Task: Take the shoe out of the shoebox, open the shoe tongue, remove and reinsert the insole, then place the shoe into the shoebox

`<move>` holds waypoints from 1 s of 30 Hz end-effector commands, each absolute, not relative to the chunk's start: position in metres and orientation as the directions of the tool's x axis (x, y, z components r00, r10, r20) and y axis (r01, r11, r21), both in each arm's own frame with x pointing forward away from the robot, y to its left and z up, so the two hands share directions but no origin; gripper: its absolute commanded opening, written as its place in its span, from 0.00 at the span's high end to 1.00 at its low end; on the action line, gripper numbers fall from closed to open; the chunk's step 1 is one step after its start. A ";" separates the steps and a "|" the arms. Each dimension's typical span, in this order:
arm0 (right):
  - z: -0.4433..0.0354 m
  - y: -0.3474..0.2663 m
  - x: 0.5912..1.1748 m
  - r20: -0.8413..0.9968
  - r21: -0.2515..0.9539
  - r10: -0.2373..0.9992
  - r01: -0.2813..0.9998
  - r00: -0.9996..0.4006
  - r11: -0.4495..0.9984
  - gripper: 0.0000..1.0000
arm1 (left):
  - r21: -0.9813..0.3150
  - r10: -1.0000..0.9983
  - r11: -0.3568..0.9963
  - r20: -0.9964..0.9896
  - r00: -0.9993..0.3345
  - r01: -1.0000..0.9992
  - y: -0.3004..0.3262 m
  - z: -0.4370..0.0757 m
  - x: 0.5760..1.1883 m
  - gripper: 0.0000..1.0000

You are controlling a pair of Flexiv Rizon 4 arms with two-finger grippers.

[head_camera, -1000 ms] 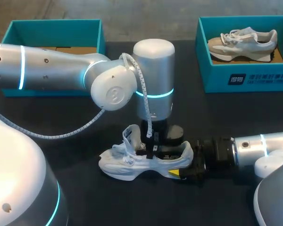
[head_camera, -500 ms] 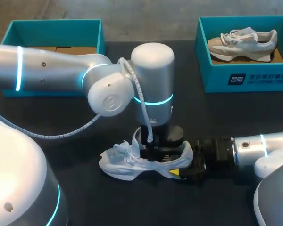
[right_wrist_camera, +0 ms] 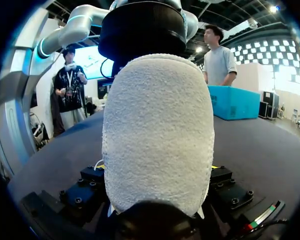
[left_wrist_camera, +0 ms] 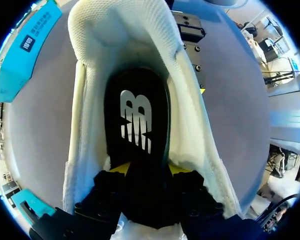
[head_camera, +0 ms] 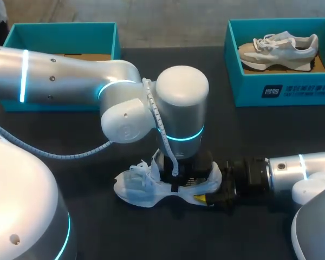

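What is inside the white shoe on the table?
A black insole, held by the left gripper. The inside of the white shoe toward its toe is covered by that gripper.

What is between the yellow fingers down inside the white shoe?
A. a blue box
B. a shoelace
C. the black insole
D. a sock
C: in the left wrist view the black insole runs between the two yellow tips of the left gripper, deep inside the white shoe.
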State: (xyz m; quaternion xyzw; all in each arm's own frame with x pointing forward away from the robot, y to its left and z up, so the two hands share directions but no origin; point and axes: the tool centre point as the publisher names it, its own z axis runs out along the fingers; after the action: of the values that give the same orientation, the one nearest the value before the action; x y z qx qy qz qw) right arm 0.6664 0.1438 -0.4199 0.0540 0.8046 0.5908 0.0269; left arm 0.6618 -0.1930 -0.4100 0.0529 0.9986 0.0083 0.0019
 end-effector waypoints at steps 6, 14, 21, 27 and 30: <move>-0.418 0.144 0.665 0.020 0.953 0.119 0.055 -0.993 0.298 1.00 | 0.043 0.108 0.993 -0.033 -0.994 0.106 -0.195 -0.427 0.679 0.64; -0.418 0.144 0.665 0.020 0.953 0.119 0.055 -0.993 0.298 1.00 | 0.078 0.090 0.994 -0.100 -0.991 0.082 -0.197 -0.435 0.684 0.77; -0.418 0.144 0.665 0.020 0.953 0.119 0.055 -0.993 0.298 1.00 | 0.022 0.079 0.997 -0.072 -0.994 0.078 -0.192 -0.428 0.693 1.00; -0.418 0.144 0.665 0.020 0.953 0.119 0.055 -0.993 0.298 1.00 | -0.068 0.099 0.993 -0.005 -0.995 0.099 -0.186 -0.411 0.691 1.00; -0.418 0.144 0.665 0.020 0.953 0.119 0.055 -0.993 0.298 1.00 | -0.131 0.119 0.985 0.036 -0.992 0.114 -0.184 -0.400 0.687 1.00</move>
State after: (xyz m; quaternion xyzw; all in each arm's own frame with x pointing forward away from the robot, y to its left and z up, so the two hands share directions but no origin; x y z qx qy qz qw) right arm 0.6667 0.1433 -0.4188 0.0542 0.8044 0.5910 0.0264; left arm 0.6793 -0.1955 -0.4071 0.0535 0.9985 -0.0131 -0.0014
